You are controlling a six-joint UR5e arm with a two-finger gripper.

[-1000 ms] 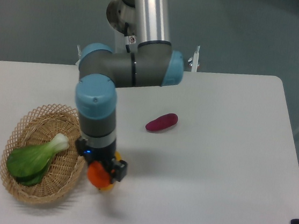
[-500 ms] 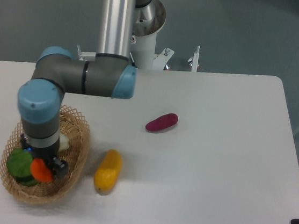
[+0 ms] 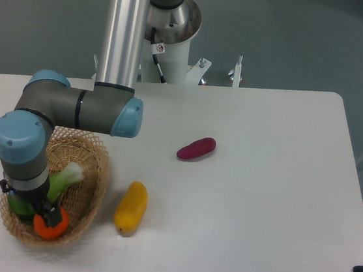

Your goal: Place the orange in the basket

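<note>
You could see the orange (image 3: 50,223) down inside the basket (image 3: 94,185), beside the green vegetable (image 3: 62,179). The gripper (image 3: 47,213) was right over it; whether it pinched, I cannot tell.

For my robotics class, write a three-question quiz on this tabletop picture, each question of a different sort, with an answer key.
1. True or false: the orange is inside the basket.
2. Multiple choice: which item lies on the table nearest the basket? A) the purple vegetable B) the yellow fruit C) a banana
3. Short answer: what else lies in the basket besides the orange?

Key
1. True. The gripper is right above it, at the basket's near end; whether the fingers are closed on it cannot be told.
2. B. It lies just right of the basket; the purple vegetable is farther up and right.
3. A leafy green vegetable with a pale stalk.
</note>
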